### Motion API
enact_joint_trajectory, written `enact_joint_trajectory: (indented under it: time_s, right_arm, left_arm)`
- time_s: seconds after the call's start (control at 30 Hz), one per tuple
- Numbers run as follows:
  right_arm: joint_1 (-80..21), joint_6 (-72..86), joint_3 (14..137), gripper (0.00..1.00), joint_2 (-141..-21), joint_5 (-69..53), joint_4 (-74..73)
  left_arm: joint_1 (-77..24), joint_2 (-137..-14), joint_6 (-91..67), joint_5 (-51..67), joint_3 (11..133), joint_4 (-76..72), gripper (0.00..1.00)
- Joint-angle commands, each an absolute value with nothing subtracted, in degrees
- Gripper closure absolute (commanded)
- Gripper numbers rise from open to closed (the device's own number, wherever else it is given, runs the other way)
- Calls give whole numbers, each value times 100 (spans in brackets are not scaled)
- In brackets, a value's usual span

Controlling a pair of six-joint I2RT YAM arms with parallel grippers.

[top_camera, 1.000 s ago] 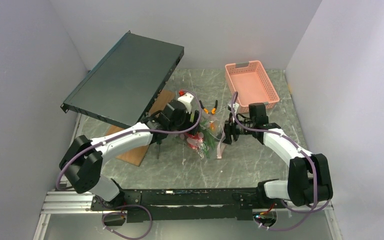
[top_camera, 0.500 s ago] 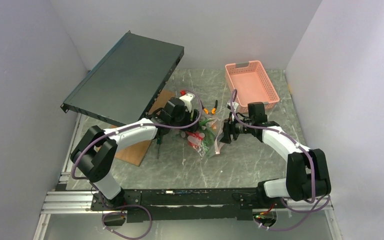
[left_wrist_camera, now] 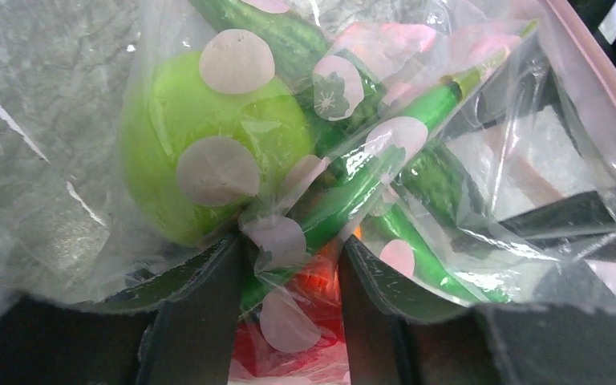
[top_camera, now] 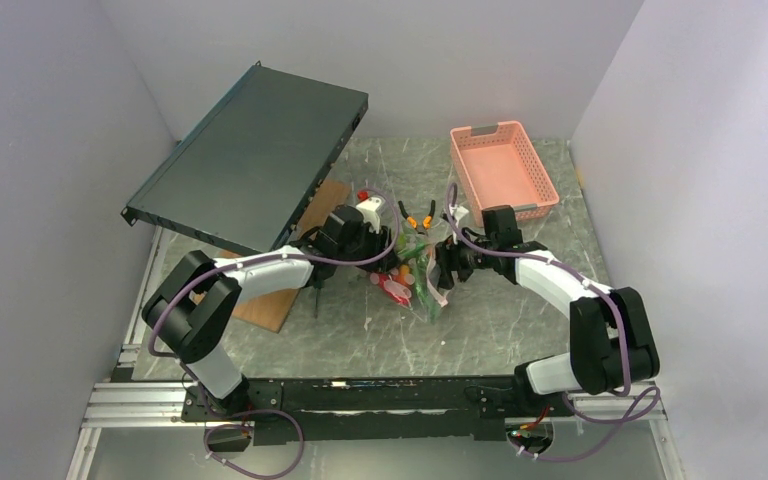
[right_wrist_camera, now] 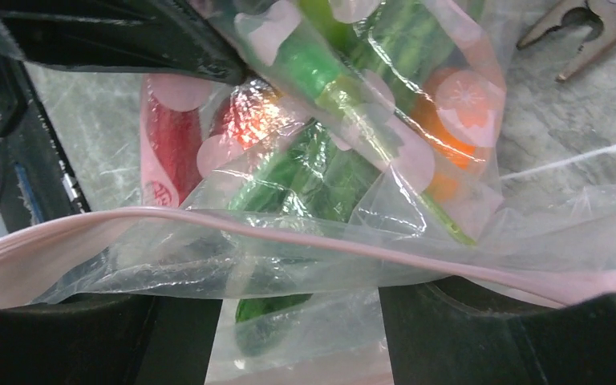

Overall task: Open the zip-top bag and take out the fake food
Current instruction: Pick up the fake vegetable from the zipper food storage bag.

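Observation:
The zip-top bag (top_camera: 417,283) lies crumpled on the table between my two grippers. Through its film the left wrist view shows fake food: a green apple (left_wrist_camera: 208,152), cucumbers (left_wrist_camera: 353,192) and a red piece (left_wrist_camera: 309,285). My left gripper (left_wrist_camera: 293,317) is closing on a bunched fold of the bag and sits at the bag's left side (top_camera: 388,262). My right gripper (right_wrist_camera: 298,341) has its jaws apart, with the pink zip strip (right_wrist_camera: 289,233) and loose film lying across them. It sits at the bag's right side (top_camera: 444,268). Cucumbers (right_wrist_camera: 305,172) and an orange mango (right_wrist_camera: 449,132) lie behind the strip.
A pink basket (top_camera: 460,160) stands at the back right. Orange-handled pliers (top_camera: 418,218) lie just behind the bag. A dark flat metal case (top_camera: 250,155) leans over the back left, above a wooden board (top_camera: 275,300).
My right gripper has moved slightly down at the bag's mouth. My left gripper has shifted slightly down and left while closing, and the bag is bunched tighter between them.

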State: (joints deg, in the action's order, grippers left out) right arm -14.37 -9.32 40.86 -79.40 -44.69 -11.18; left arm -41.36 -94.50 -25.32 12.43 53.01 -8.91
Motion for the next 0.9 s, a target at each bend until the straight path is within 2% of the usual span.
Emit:
enact_joint_trajectory:
  time_s: [0.0,0.07,0.13,0.2,0.37,0.57,0.67,0.73,0.87]
  right_arm:
    - [-1469,-843,4306,33,-7981,-4012,-931]
    - [-1468,-843,4309,40,-7963,-4021,-931]
    - [-1462,-880,4359,53,-7936,-4018,-1000]
    - [-1409,-884,4408,65,-7851,-4109,-1064]
    - [-985,-599,4395,87,-7482,-5215,-1001]
    - [-370,507,4092,93,-7265,-6617,-240]
    - [-179,997,4009,96,-7343,-6886,-29]
    - [-125,1271,3959,99,-7455,-6992,225]
    - [-123,1771,3891,100,-7580,-6756,380]
  left_arm:
    - [-4223,-9575,-2812,1700,5159,-1002,53]
    - [-4247,-9543,-2826,1665,5161,-989,53]
    - [-4266,-9487,-2809,1563,5170,-929,54]
    - [-4264,-9426,-2755,1358,5181,-792,61]
    - [-4269,-9264,-2416,956,5263,-344,62]
    - [-4268,-8930,-2030,783,5387,-224,61]
    - [-4297,-8634,-1826,821,5411,-311,58]
    - [-4350,-8407,-1683,842,5410,-384,54]
    - [-4591,-7956,-1395,761,5437,-444,39]
